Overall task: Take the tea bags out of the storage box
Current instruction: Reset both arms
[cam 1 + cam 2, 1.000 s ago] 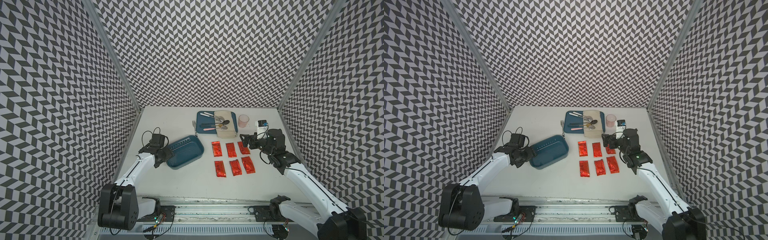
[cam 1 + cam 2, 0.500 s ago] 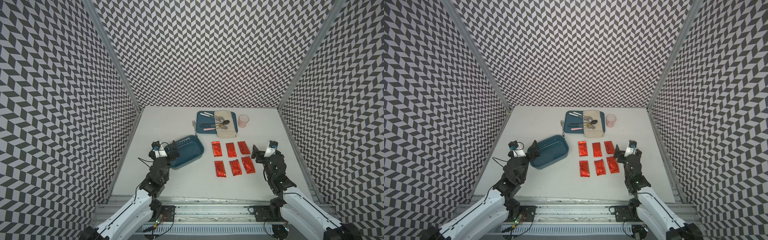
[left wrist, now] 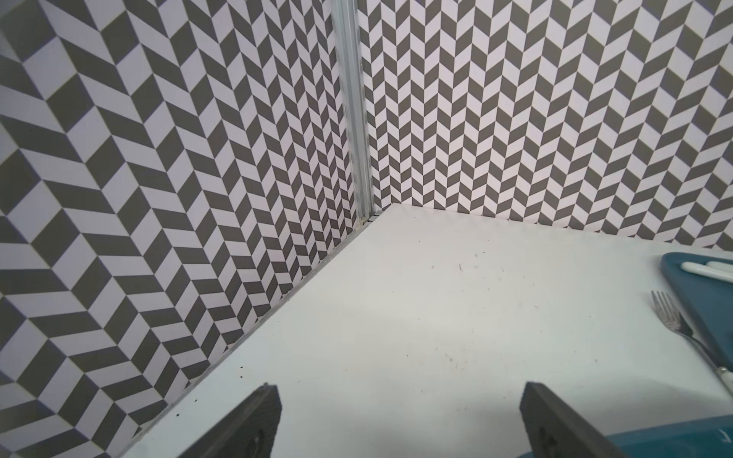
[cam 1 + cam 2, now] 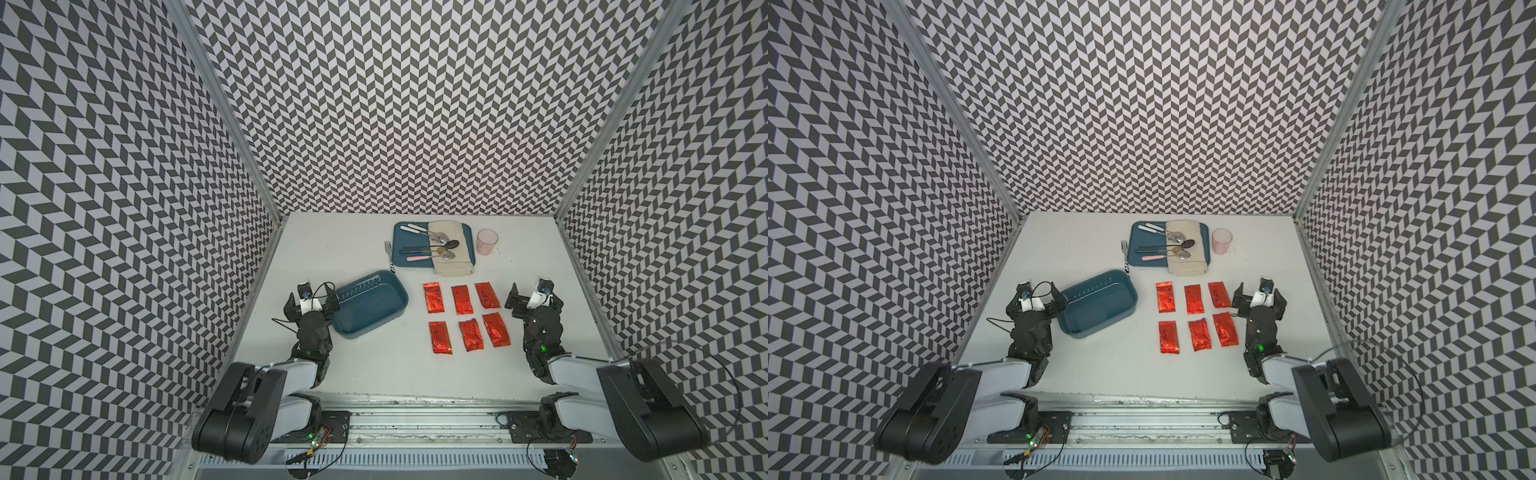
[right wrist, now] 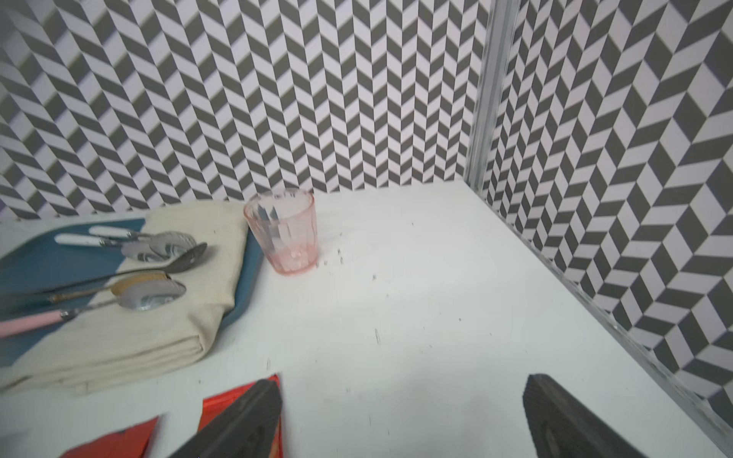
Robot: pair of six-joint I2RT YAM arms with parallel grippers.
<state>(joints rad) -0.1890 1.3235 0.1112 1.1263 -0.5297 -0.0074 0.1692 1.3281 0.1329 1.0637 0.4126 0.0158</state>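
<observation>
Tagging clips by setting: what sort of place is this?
Probably a lab robot test booth: chevron-patterned panels enclose a white table, and the left arm and right arm are mounted on a rail at its front.

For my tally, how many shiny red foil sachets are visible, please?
6 sachets, two rows of three on the white table beside the dark teal plastic box; none seems hidden.
</observation>
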